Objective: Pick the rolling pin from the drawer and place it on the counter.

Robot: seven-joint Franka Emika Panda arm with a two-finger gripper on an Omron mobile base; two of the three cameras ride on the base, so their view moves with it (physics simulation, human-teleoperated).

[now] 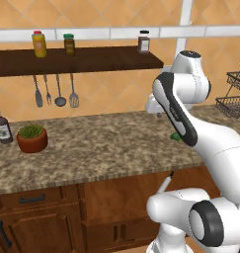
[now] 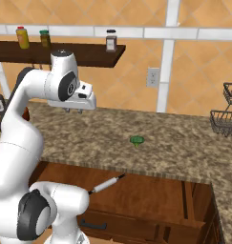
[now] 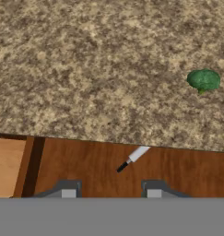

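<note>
Inside open drawer (image 3: 99, 166): rolling pin (image 3: 132, 158). Gripper (image 3: 111, 193) above counter (image 3: 85, 69), jaws spread, nothing held.

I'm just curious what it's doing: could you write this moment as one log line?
gripper: open, above counter edge | rolling pin: in open drawer, not held | broccoli: on counter

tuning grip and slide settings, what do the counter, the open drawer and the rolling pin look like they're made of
Counter: speckled brown-and-beige stone, likely granite, matte as rendered. Drawer: reddish-brown wood with faint grain streaks and a smooth finish. Rolling pin: pale grey-white body with a dark handle tip; could be painted wood, plastic or metal, too small to tell.
</note>
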